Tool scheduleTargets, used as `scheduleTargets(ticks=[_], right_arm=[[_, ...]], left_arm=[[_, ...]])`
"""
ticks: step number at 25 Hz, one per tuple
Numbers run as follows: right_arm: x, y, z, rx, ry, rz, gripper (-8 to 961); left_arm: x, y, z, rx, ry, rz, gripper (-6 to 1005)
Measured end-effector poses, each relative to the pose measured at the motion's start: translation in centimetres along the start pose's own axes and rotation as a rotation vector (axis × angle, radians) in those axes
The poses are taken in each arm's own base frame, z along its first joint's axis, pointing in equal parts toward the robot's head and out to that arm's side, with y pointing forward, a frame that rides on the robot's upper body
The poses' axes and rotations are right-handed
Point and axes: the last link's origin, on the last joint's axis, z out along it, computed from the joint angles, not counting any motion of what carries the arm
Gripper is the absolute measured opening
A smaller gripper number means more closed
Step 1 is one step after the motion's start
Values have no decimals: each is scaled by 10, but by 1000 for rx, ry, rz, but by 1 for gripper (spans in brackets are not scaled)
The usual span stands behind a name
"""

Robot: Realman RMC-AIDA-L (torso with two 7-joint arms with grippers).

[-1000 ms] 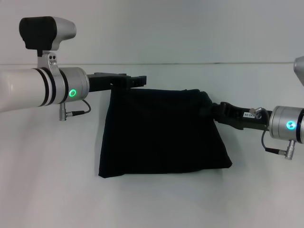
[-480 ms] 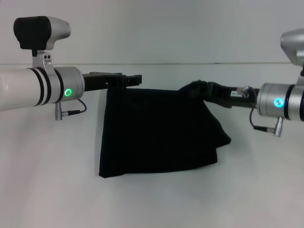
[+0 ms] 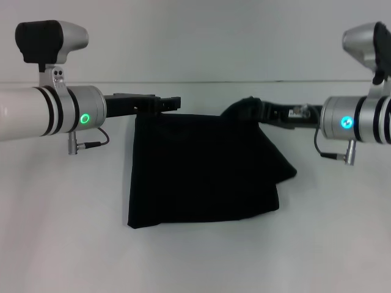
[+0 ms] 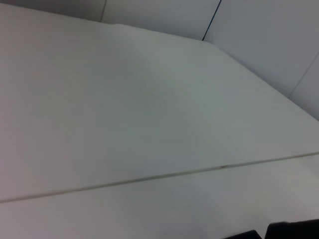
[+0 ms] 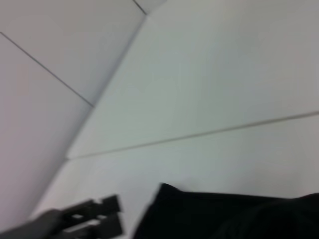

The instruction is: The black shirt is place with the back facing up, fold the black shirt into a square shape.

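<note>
The black shirt (image 3: 201, 168) hangs as a folded dark sheet between my two arms in the head view, with its lower edge down on the white table (image 3: 61, 244). My left gripper (image 3: 166, 104) reaches in from the left and is shut on the shirt's upper left corner. My right gripper (image 3: 249, 111) comes in from the right, shut on the bunched upper right corner, and cloth hides its fingers. The right wrist view shows the black shirt (image 5: 229, 214) along the bottom and the left gripper (image 5: 94, 216) beyond it.
The white table stretches wide on all sides of the shirt, and a pale wall (image 3: 201, 36) rises behind it. A thin seam (image 4: 149, 177) crosses the tabletop in the left wrist view. Nothing else stands on the table.
My right gripper has risen and moved left, pulling the shirt's upper right corner inward and lifting its lower right corner. The left arm has shifted slightly left.
</note>
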Motion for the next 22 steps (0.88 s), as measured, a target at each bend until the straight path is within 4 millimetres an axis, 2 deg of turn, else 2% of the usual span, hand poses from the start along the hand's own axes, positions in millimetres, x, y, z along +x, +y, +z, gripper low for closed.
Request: scheduleTargets(ticks=[7, 13, 18, 22], right_arm=[[22, -17, -1, 69, 21, 4, 95], [25, -21, -14, 20, 0, -33, 125], [24, -30, -36, -18, -48, -28, 331], [23, -42, -54, -12, -52, -20, 421]], left_arm=[[-3, 0, 1, -2, -10, -8, 682], [-4, -6, 3, 37, 7, -49, 682], [-4, -15, 4, 97, 28, -115, 682], [-7, -18, 5, 114, 28, -151, 682]])
